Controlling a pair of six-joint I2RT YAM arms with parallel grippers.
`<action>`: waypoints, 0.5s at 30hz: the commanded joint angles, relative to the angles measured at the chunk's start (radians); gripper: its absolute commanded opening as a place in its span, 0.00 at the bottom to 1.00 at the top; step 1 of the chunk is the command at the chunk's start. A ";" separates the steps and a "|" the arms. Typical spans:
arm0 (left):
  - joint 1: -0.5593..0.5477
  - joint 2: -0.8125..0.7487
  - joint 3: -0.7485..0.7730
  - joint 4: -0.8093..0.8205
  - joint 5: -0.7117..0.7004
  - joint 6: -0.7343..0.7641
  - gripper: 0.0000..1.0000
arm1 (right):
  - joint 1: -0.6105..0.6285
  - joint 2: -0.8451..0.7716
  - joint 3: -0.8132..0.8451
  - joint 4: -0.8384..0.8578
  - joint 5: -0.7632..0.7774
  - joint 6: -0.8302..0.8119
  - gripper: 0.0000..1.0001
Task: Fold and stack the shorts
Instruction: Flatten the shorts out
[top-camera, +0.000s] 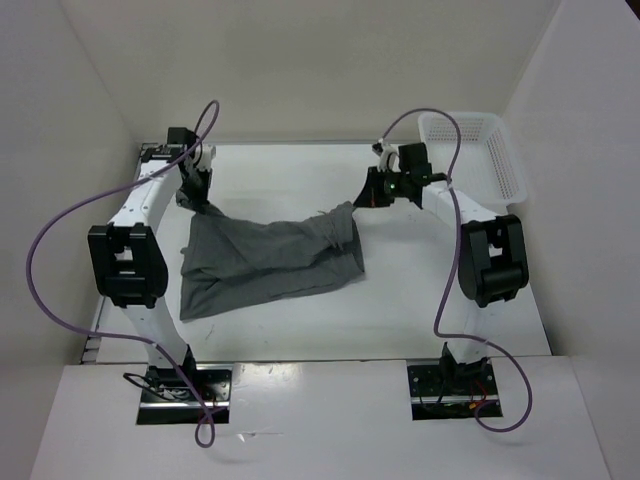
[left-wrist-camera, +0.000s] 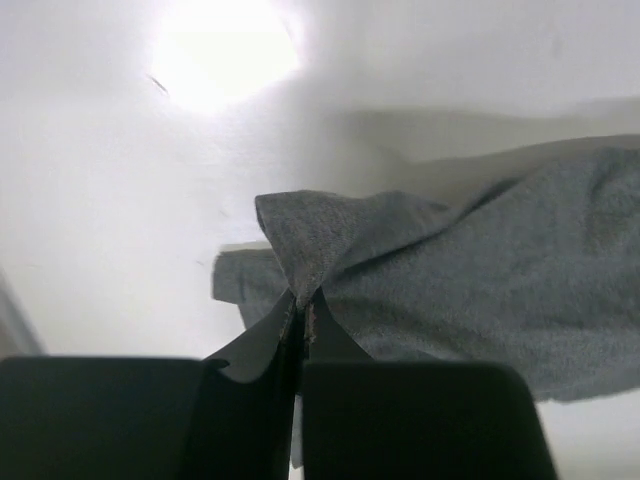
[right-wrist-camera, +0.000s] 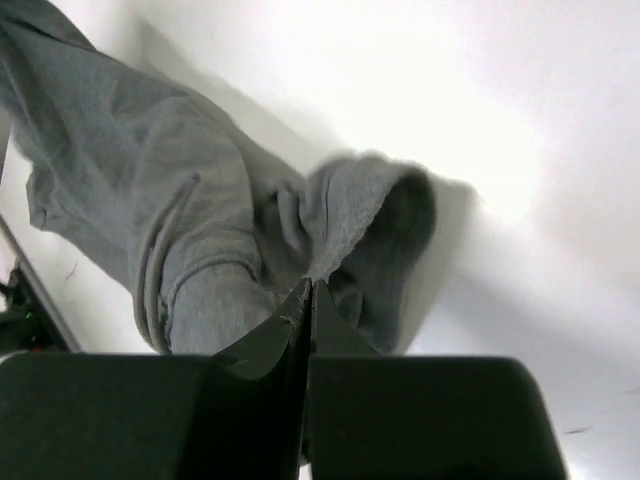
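Starting on my left, I am pinching one far corner of the shorts (top-camera: 270, 262) with my left gripper (left-wrist-camera: 300, 300). Its jaws are pressing together on a small peak of grey cloth, and only a thin tip of fabric is sitting between them. The shorts are lying rumpled across the middle of the table (top-camera: 420, 320), between my two arms. Their far edge is lifting toward each of my hands while the rest is sagging onto the surface. On my right, my right gripper (right-wrist-camera: 308, 288) is clamping shut on a bunched, rolled fold at the other far corner. The white basket (top-camera: 480, 150) is standing well apart from it, off to the right.

I am judging the left pinch to be the weak point. With so little cloth in it, the corner could slide out if I pull the fabric taut or lift quickly. The right hold is gathering several layers, so I may be dragging a twisted lump, which would leave the fold crooked. If my arms are moving unevenly, the slack middle could crease under itself and spoil the stack.
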 joint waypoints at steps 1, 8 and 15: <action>-0.047 -0.093 0.141 0.086 -0.150 0.004 0.00 | -0.031 0.029 0.210 0.010 -0.009 -0.059 0.00; -0.148 -0.169 0.149 0.149 -0.276 0.004 0.00 | -0.031 0.009 0.294 -0.021 0.004 -0.101 0.00; -0.162 -0.214 0.011 0.279 -0.425 0.004 0.00 | -0.051 0.019 0.422 -0.030 0.106 -0.110 0.00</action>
